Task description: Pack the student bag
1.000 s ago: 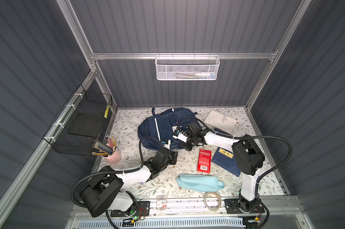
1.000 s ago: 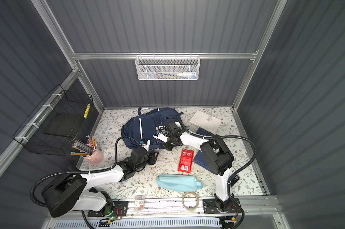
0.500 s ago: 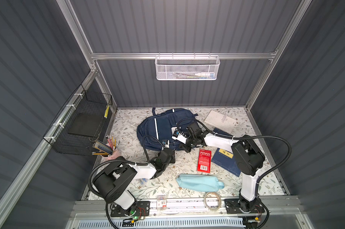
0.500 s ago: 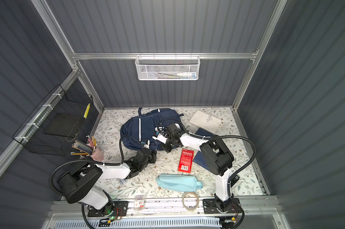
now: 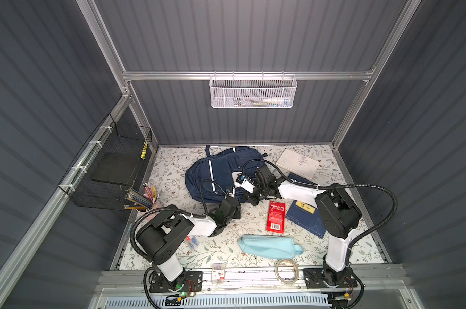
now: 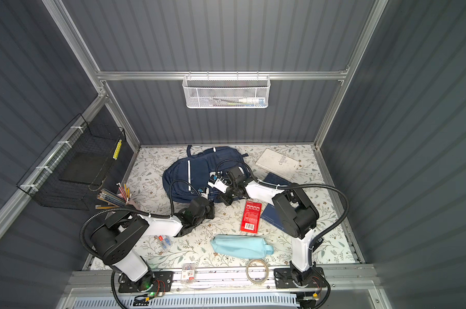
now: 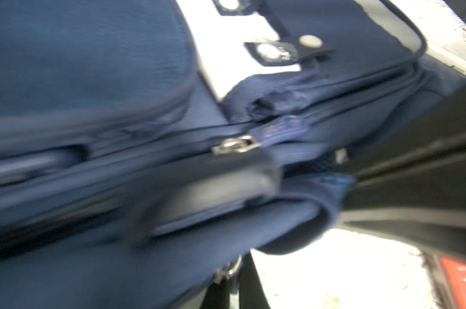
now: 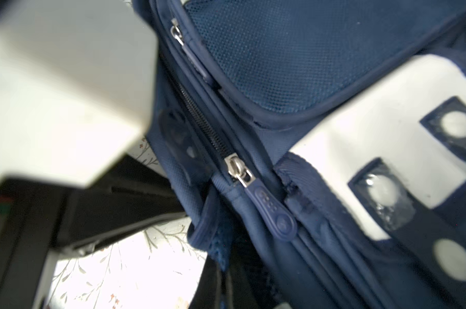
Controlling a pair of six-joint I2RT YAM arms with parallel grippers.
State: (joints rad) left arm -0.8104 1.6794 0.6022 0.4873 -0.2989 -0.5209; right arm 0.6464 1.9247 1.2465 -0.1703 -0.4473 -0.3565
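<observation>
The bag (image 5: 221, 171) lies mid-frame toward the back in both top views, and its zip (image 8: 236, 167) looks closed. The left gripper (image 5: 235, 205) and right gripper (image 5: 249, 199) are both fully closed at its lower edge; whether either pinches fabric I cannot tell. The red pack (image 5: 276, 218), notebook (image 5: 304, 218), pouch (image 5: 269, 246) and book (image 5: 297, 161) lie outside, so packing seems barely begun.

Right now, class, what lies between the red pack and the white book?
The right arm's white forearm crosses that stretch, with a dark-blue book showing just behind it. Both top views show this, between the red pack and the white book.
</observation>
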